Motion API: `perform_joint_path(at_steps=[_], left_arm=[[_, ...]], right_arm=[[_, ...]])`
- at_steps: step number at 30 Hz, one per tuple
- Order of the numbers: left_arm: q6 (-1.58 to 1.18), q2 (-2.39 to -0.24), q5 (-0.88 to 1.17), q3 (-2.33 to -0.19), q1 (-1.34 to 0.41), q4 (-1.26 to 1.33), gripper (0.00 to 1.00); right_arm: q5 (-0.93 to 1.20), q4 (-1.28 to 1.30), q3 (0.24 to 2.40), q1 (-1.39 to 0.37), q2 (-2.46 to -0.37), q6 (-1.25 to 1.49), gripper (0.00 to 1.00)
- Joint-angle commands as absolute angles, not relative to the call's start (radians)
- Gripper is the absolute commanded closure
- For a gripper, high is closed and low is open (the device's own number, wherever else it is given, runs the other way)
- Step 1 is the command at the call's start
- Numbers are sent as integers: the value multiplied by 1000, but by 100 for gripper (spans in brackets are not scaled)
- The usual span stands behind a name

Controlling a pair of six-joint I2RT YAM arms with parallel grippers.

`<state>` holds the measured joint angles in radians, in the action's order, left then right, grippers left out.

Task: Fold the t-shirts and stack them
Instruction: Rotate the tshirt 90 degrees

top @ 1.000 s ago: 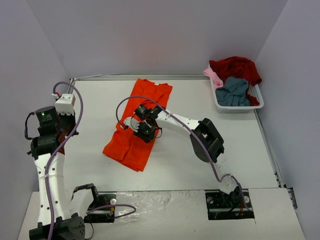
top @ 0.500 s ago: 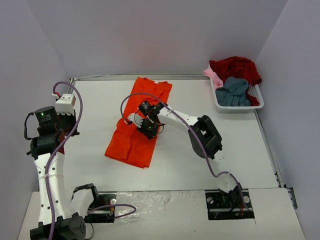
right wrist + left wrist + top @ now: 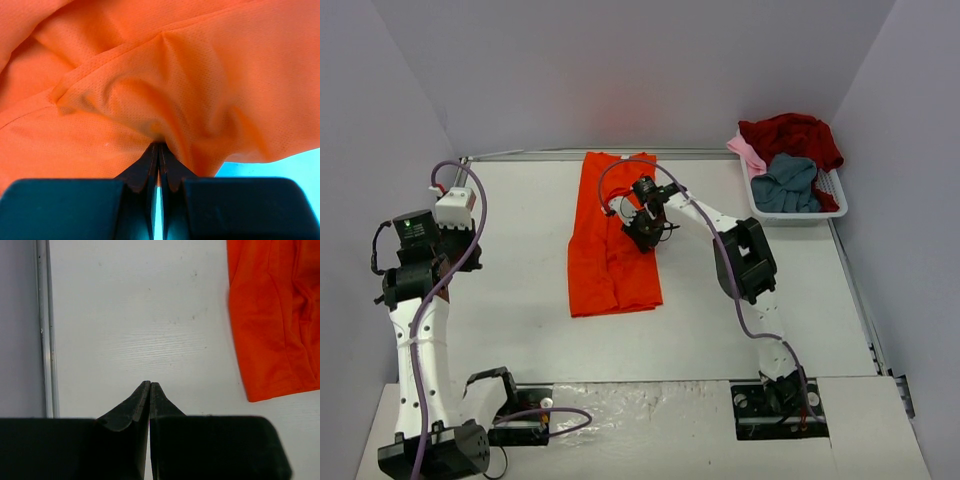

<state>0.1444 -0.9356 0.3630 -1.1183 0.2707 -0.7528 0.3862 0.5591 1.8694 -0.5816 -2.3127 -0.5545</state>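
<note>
Orange-red t-shirt (image 3: 272, 315) cut by left wrist view's right edge; pink t-shirt (image 3: 747, 152) largely buried in basket (image 3: 795, 218)

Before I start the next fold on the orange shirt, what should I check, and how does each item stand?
1. Right gripper has the cloth: ok. It is shut on a bunched fold of the orange-red t-shirt.
2. Layers in that pinch: cannot tell.
3. Left gripper free: ok. It is shut, holds nothing, and is over bare table, apart from the shirt.
4. Shirt lying smooth: not ok. It puckers around the pinch.
5. Other shirts out of the way: ok. The dark red t-shirt, grey-blue t-shirt and pink t-shirt are in the white basket at the far right.
</note>
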Motion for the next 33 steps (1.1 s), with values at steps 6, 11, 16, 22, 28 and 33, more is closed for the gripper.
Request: perform_joint_path(at_steps=[6, 11, 16, 22, 28, 33], left_arm=[[138, -966, 400, -1173, 276, -762, 98], [140, -1009, 410, -1198, 268, -770, 97], [144, -1022, 425, -1212, 256, -788, 97], [179, -1005, 478, -1226, 223, -802, 79], [219, -963, 589, -1232, 175, -805, 57], [336, -974, 583, -1253, 25, -885, 57]], right_arm=[[314, 615, 1852, -563, -2388, -584, 100], [281, 614, 1881, -554, -2405, -565, 100], [293, 617, 1867, -555, -2370, -558, 100], [304, 629, 1799, -572, -2223, -537, 99], [454, 753, 1812, -578, -2091, -538, 66], [554, 868, 1796, -578, -1945, -564, 61]])
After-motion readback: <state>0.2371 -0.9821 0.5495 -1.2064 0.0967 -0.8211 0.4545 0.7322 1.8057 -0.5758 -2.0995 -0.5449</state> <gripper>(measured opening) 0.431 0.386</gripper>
